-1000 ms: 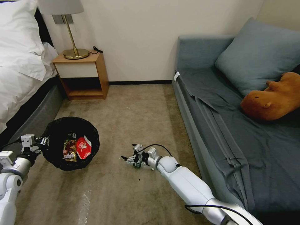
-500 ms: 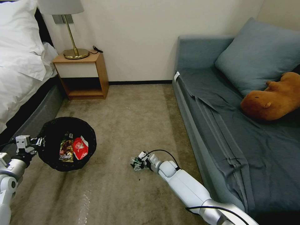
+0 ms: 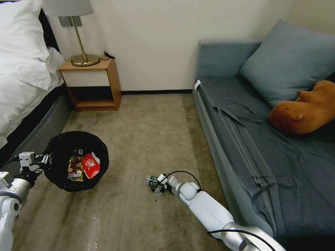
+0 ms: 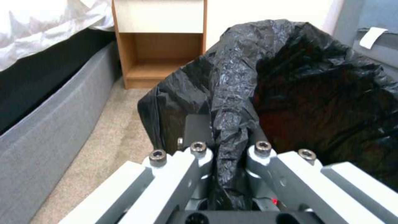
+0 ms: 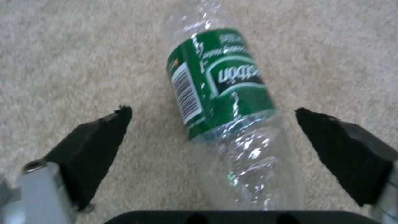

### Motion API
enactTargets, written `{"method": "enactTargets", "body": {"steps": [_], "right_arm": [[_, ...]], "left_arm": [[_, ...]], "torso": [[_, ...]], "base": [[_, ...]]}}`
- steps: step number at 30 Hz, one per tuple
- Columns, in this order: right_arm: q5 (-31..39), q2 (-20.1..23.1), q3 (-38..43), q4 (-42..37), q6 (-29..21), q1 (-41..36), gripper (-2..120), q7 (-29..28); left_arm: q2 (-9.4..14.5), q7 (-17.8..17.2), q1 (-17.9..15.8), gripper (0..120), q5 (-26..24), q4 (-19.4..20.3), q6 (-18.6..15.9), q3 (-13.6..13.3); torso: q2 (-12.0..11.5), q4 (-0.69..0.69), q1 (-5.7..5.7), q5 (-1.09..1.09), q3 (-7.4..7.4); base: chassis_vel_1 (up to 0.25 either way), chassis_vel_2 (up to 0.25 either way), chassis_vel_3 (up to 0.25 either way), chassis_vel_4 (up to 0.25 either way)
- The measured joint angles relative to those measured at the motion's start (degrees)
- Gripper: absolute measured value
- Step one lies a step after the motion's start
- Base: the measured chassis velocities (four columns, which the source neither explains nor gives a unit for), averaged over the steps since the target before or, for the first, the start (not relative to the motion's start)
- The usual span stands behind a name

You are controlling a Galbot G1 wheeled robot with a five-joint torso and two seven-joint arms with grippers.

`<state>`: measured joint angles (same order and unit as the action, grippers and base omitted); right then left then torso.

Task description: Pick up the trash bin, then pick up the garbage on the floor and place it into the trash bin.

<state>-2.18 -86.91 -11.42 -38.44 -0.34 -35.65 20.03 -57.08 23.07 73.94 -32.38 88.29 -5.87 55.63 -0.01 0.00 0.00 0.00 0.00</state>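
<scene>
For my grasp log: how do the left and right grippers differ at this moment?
The left gripper is shut on the trash bin, pinching its black-bagged rim, while the right gripper is open with the clear bottle lying between its fingers. The left holds the trash bin by the bed; the right is down at the carpet near the sofa. Both have dark fingertips.

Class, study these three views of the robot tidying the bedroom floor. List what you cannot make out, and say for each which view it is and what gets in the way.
- Head view: the trash bin holds a gold-brown wrapper and a red-and-white snack bag; anything beneath them is hidden.
- Left wrist view: the left gripper pinches the black bag, whose folds hide the bin's contents.
- Right wrist view: the bottle between the open right gripper has its cap end cut off by the picture's edge.
</scene>
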Motion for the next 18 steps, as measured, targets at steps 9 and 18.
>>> {"method": "enactTargets", "body": {"steps": [9,18], "right_arm": [[-0.98,-0.75,-0.37,1.35,0.71,-0.15,62,0.39],[-1.16,-0.39,0.20,0.49,1.09,-0.80,30,0.98]], "left_arm": [[-0.01,0.21,0.16,4,0.01,-0.76,0.33,0.09],[-0.25,0.27,0.50,4,0.11,-0.26,0.34,0.28]], "torso": [[0.00,0.01,0.00,0.00,0.00],[0.00,0.01,0.00,0.00,0.00]], "base": [[0.000,0.000,0.000,0.000],[0.000,0.000,0.000,0.000]]}}
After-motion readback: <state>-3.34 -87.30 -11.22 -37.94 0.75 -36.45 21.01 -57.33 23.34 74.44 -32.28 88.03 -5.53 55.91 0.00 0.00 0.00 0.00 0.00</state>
